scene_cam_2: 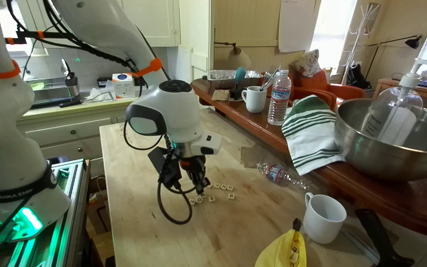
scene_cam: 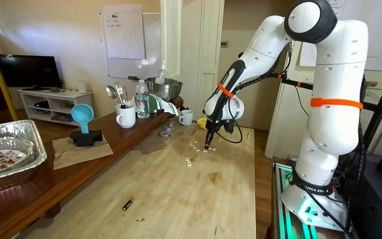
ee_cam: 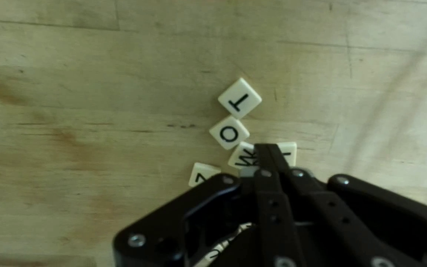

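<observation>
- Pale wooden bench (scene_cam: 164,196), stained in patches, carries a scatter of letter tiles (scene_cam_2: 224,187).
- Pointing down among them, the tool (ee_cam: 267,146) has its fingers together; whether the tips touch a tile I cannot tell, for they partly hide two.
- Just beside the fingertips in the wrist view lie an O tile (ee_cam: 229,132) and, corner to corner with it, a T tile (ee_cam: 240,98); a Z tile (ee_cam: 206,169) sits partly covered by the tool.
- Near the tiles, a clear plastic bottle (scene_cam_2: 276,173) lies on its side.
- Farther along the bench are an upright white mug (scene_cam_2: 324,222) and a yellow pouch (scene_cam_2: 277,252) with more tiles showing in its slit.
- Well apart from these, a battery (scene_cam: 128,203) lies on the wood.
- Along the bench's edge runs a raised dark ledge (scene_cam: 118,139) bearing a foil tray (scene_cam: 35,132), a blue scoop (scene_cam: 82,113), a cup (scene_cam: 126,117) of cutlery (scene_cam: 119,91), an upright water bottle (scene_cam: 142,103), a striped towel (scene_cam_2: 310,128) and a metal bowl (scene_cam_2: 387,163) with a pump bottle (scene_cam_2: 397,115) in it.
- Farthest back are a television (scene_cam: 28,69) on a white stand (scene_cam: 75,95), a whiteboard (scene_cam: 152,43) and an orange armchair (scene_cam_2: 321,88).
</observation>
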`<state>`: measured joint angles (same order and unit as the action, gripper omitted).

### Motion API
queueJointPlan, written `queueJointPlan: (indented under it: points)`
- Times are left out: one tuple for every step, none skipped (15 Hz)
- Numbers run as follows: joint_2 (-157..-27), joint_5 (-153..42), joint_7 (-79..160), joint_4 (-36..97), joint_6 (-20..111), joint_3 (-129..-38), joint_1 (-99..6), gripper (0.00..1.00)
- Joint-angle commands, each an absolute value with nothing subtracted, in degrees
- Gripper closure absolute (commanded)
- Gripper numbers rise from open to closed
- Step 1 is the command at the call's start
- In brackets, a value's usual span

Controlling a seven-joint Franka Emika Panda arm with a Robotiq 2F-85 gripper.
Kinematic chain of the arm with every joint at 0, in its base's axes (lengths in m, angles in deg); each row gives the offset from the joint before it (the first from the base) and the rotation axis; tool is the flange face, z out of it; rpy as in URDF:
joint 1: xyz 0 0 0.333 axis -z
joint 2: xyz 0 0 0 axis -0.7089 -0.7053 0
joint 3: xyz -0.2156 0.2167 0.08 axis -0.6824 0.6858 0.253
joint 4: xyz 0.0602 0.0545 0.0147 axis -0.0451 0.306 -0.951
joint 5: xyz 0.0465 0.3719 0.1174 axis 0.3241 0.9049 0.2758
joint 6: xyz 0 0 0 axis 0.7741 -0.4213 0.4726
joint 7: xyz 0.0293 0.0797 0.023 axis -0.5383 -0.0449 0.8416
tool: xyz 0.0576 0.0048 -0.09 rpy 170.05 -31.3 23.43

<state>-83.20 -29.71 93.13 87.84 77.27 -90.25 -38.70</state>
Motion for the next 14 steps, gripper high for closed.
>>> queueJointPlan:
  points:
    - [-84.0,-27.7,93.0,86.3,75.9,-89.5,-38.4,1.00]
    - [-84.3,-27.4,93.1,86.0,76.1,-89.5,-38.3,1.00]
    - [-84.6,-27.0,93.2,85.7,76.4,-89.4,-38.2,1.00]
    - [-84.9,-26.7,93.2,85.4,76.5,-89.5,-38.2,1.00]
    - [-85.2,-26.4,93.4,85.1,76.7,-89.5,-38.1,1.00]
    - [-85.5,-26.1,93.4,84.8,76.6,-89.5,-38.0,1.00]
    - [-85.8,-25.7,93.6,84.6,76.9,-89.5,-38.0,1.00]
    - [-86.1,-25.4,93.7,84.5,76.9,-89.4,-37.9,1.00]
    - [-86.4,-25.1,93.7,84.3,76.9,-89.4,-37.9,1.00]
    - [-86.8,-25.0,93.7,84.3,77.1,-89.4,-37.9,1.00]
    - [-87.2,-24.9,93.6,84.2,77.1,-89.5,-37.9,1.00]
    - [-87.6,-25.1,93.5,84.1,77.2,-89.6,-38.0,1.00]
    - [-87.6,-25.4,93.3,84.1,77.3,-89.8,-38.0,1.00]
    - [-87.6,-25.4,93.2,84.2,77.3,-89.8,-38.0,1.00]
